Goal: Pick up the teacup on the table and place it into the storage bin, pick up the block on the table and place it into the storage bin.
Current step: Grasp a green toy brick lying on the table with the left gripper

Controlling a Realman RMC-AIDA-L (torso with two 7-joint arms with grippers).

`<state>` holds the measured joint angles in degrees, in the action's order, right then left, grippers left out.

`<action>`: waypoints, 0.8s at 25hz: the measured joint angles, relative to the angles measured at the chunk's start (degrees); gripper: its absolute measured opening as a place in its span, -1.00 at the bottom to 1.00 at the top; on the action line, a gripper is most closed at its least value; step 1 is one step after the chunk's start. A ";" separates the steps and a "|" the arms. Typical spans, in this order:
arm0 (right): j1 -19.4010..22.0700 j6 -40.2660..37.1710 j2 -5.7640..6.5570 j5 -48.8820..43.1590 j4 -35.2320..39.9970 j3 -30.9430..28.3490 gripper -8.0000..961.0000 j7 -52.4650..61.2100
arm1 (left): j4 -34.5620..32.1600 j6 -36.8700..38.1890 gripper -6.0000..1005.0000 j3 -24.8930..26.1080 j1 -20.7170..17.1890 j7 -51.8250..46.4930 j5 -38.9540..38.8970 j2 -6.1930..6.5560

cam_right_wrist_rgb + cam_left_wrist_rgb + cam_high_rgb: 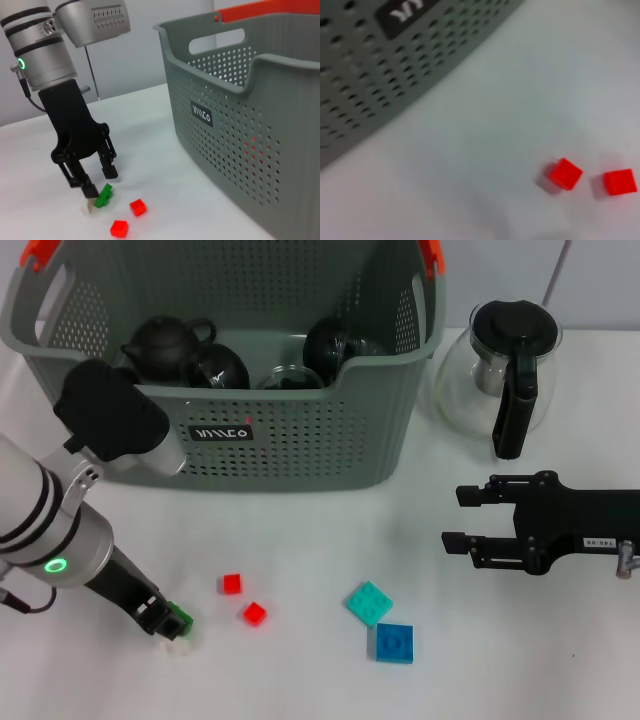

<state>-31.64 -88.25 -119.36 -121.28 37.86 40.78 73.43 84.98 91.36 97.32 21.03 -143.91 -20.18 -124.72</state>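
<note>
At the near left of the tabletop (300,540), the left gripper (170,622) stood low with its fingers spread around a green block (179,621), not yet closed, so the block step looked to be in hand. Next it would need to close, then lift toward the storage bin (300,440) behind, where dark teacups (215,365) already sat; the right gripper (465,520) hovered idle at the right, fingers wide

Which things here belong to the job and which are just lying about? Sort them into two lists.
Job:
storage bin
green block, at the left gripper
far red block, near red block, teal block, blue block, probably next
dark tea ware, already in the bin

Lying about:
glass pot
right gripper, parked open
</note>
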 joint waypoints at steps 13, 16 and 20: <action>0.18 0.01 0.00 -0.21 -0.08 0.00 0.43 0.01 | 0.77 0.91 0.03 -0.51 0.71 -8.30 0.06 0.00; 0.26 0.01 -0.06 -0.26 -0.07 0.01 0.43 0.01 | 0.70 1.08 0.01 -0.58 0.69 -8.85 0.05 0.00; 0.28 0.01 -0.08 -0.35 -0.08 0.00 0.43 0.00 | 0.19 1.09 -0.01 -0.71 0.67 -9.40 0.05 0.00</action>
<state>-31.36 -88.24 -119.44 -121.64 37.79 40.78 73.43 85.17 92.44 96.61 21.70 -153.31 -20.13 -124.72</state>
